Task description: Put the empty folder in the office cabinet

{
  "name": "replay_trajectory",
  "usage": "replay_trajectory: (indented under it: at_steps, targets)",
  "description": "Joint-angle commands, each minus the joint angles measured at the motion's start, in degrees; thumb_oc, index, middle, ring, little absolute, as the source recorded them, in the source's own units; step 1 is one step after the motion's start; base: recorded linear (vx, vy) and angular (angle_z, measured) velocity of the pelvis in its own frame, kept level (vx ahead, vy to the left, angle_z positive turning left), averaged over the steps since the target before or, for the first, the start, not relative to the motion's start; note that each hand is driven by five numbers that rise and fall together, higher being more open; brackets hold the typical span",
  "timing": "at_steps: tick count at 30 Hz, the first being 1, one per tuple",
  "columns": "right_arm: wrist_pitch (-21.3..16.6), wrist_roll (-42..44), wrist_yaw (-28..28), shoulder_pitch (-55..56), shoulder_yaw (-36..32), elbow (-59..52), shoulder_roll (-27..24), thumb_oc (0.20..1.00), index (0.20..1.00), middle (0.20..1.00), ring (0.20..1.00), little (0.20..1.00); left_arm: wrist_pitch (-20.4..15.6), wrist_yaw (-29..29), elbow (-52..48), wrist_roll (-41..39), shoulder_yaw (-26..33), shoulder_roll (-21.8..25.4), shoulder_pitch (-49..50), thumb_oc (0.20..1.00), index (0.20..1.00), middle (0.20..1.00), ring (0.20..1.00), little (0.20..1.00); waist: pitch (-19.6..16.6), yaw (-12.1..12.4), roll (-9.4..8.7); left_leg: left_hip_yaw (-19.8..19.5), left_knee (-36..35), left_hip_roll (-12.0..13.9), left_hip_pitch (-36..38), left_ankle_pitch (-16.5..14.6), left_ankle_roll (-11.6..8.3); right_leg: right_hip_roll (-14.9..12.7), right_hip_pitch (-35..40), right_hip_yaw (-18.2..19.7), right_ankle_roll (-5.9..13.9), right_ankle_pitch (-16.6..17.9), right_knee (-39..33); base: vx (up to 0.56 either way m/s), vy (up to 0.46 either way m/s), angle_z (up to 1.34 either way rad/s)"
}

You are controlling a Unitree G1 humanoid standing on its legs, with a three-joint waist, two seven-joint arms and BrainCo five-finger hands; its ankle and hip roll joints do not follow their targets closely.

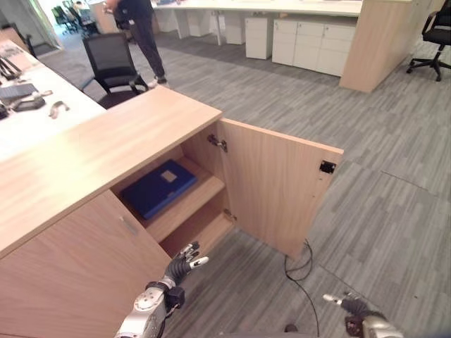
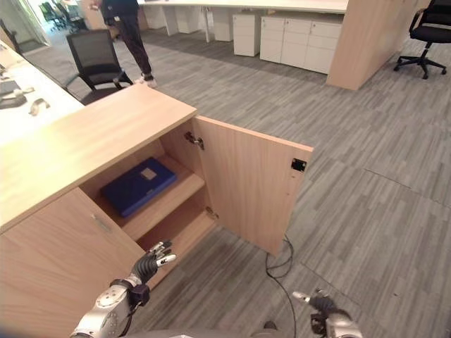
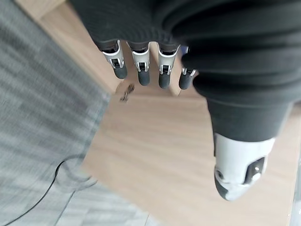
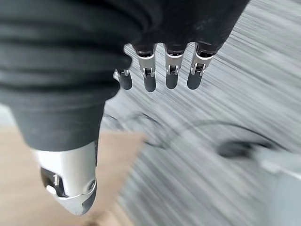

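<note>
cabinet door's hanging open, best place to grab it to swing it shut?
Take the open door at its free vertical edge, farthest from the hinges, coming from the floor side. It stands out from the cabinet; the empty left hand is nearer.

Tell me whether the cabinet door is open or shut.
Open. The cabinet door stands swung out from its hinges, exposing the shelf where the blue folder lies flat.

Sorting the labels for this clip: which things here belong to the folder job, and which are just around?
Job:
folder, on the cabinet shelf
door, open
left robot hand, open, empty
right robot hand, open, empty

Around:
chair
person
desk
</note>
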Motion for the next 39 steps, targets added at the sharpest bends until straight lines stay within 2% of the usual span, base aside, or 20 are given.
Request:
replay_trajectory:
  at_steps: [1,9,15,20,31,39]
  targets:
    - [-2.00,3.22,-0.74,-9.46,-1.31,2.75,-5.09,1.000,1.000,1.000,1.000,1.000,-2.42,-1.01,-2.50,-0.93,0.84,1.82,-2.37,1.000,1.000,1.000,1.000,1.000,-0.12,1.46,-2.75,1.51,1.57,1.84,-0.25,-1.03,-2.87,1.44,2.18,-2.62,1.54,-7.43,0.72,0.01,0.021,0.12]
    - [-1.91,3.23,-0.54,-20.76,2.08,5.50,-11.63,1.000,1.000,1.000,1.000,1.000,-1.74,-2.56,-3.19,-0.54,-1.78,3.59,-1.68,1.000,1.000,1.000,1.000,1.000,-0.58,3.39,-3.35,1.01,1.10,1.57,-0.20,-1.27,-2.64,1.24,2.55,-3.17,1.84,-7.31,0.65,0.02,0.008,0.08]
    - [-1.69,3.59,-0.44,-28.27,5.30,6.85,-13.33,1.000,1.000,1.000,1.000,1.000,-0.86,-3.21,-3.40,-0.46,-3.41,4.37,-1.20,1.000,1.000,1.000,1.000,1.000,-0.69,4.63,-3.46,-0.01,0.94,1.36,-0.64,-1.06,-2.62,1.10,2.86,-3.84,1.84,-7.44,0.74,0.02,0.007,0.07]
    - [-1.34,3.84,-0.42,-32.09,7.22,7.11,-12.78,1.000,1.000,1.000,1.000,1.000,-0.35,-3.23,-3.13,-0.28,-4.40,4.25,-1.13,1.000,1.000,1.000,1.000,1.000,-0.77,5.28,-3.36,-1.36,0.75,1.14,-1.15,-0.80,-2.62,0.84,3.20,-4.93,1.69,-7.51,0.73,0.02,0.011,0.18]
    - [-0.35,2.80,-0.20,-38.61,11.13,9.06,-7.81,1.000,1.000,1.000,1.000,1.000,0.22,-3.30,-3.49,-0.24,-6.15,4.82,-1.50,1.000,1.000,1.000,1.000,1.000,-0.69,7.36,-2.96,-3.50,0.36,0.41,-2.45,-0.34,-2.67,0.38,3.34,-7.08,1.70,-7.51,0.55,0.01,0.008,0.11]
    - [-0.12,2.89,-0.38,-40.18,11.26,10.26,-8.28,1.000,1.000,1.000,1.000,1.000,0.52,-3.67,-3.79,-0.23,-6.82,5.32,-2.04,1.000,1.000,1.000,1.000,1.000,-0.68,8.91,-2.62,-5.82,0.35,-0.26,-3.61,0.05,-2.79,0.00,3.61,-9.04,1.72,-7.78,0.45,0.01,0.001,0.08]
